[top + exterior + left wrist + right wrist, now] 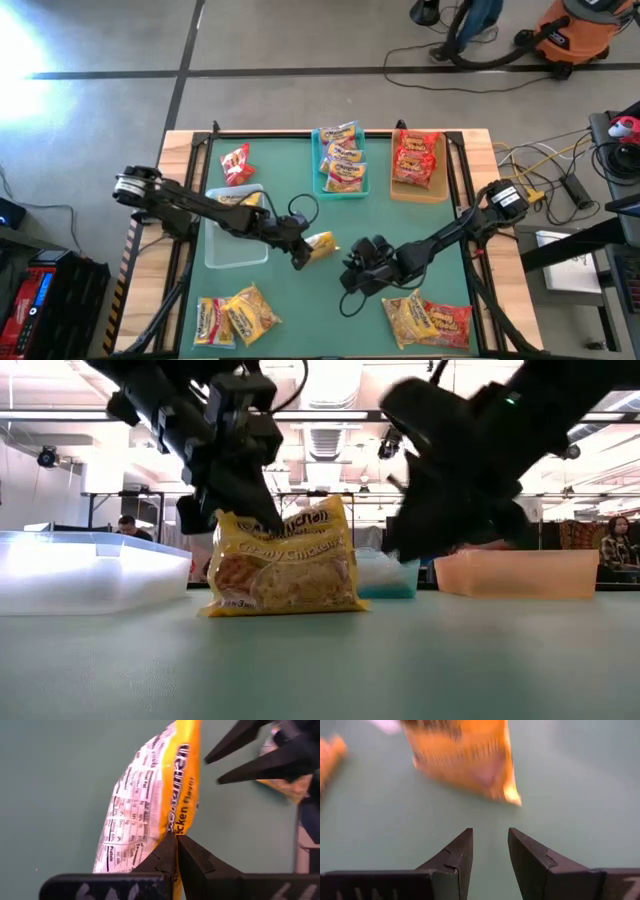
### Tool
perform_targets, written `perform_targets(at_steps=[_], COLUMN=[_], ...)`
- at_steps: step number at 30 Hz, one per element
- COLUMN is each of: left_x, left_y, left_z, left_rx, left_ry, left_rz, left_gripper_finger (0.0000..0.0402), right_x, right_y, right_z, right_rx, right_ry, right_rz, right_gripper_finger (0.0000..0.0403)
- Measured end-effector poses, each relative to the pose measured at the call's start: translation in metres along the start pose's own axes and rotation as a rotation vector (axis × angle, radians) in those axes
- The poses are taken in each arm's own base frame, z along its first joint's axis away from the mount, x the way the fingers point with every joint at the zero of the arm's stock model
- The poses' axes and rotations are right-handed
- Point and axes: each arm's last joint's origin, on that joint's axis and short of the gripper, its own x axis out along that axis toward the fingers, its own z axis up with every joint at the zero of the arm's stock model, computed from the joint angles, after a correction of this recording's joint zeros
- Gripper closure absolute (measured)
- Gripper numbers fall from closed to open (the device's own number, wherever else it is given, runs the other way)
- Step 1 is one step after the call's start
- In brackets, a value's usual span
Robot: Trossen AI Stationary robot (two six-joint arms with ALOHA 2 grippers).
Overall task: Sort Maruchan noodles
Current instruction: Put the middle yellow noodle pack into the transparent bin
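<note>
Yellow noodle packet (280, 560) stands on edge mid-table in low view, left gripper (235, 500) clamped on its upper corner. High view: same packet (320, 244) at table (290, 300) centre, right gripper (352, 262) just beside it. Left wrist: fingers pinch packet edge. Right wrist: right gripper (490, 845) fingers parted, nothing held, packet (465, 755) ahead.

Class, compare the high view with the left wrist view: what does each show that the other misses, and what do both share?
Only the high view shows the clear tray, teal tray and tan tray, and most of the packets lying about the table. Only the left wrist view shows the nutrition print on the yellow packet and the fingers pinching its edge. Both show the left gripper shut on that packet, the right gripper close by.
</note>
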Motion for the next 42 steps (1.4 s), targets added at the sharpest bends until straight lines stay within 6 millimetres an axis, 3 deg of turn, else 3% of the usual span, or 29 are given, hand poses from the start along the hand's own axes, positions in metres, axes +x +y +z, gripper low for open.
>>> perform_targets(at_steps=[5, 11, 21, 29, 36, 42], left_x=[0.009, 0.005, 0.001, 0.007, 0.026, 0.022], left_y=[0.003, 0.002, -0.004, 0.008, 0.016, 0.010], left_z=[-0.003, -0.002, 0.003, -0.003, -0.010, -0.005], left_rx=[-0.037, -0.029, 0.137, 0.319, 0.325, 0.285], left_ry=[0.016, 0.016, 0.020, 0.036, 0.069, 0.076], left_rz=[0.018, 0.017, 0.013, 0.179, 0.236, 0.231], left_gripper_finger=[0.0401, 0.0384, 0.0264, 0.0188, 0.0179, 0.0184], right_x=[0.002, 0.022, 0.070, 0.077, 0.081, 0.077], right_y=[0.002, 0.007, 0.001, 0.001, -0.002, 0.000], right_z=[0.004, -0.009, -0.036, -0.034, -0.029, -0.027], right_rx=[0.039, 0.087, 0.112, 0.078, 0.080, 0.091], right_ry=[-0.111, -0.119, -0.176, -0.208, -0.206, -0.162], right_rz=[-0.019, 0.030, 0.025, 0.001, -0.007, 0.024], right_gripper_finger=[0.0289, 0.0289, 0.0289, 0.0289, 0.0289, 0.0289])
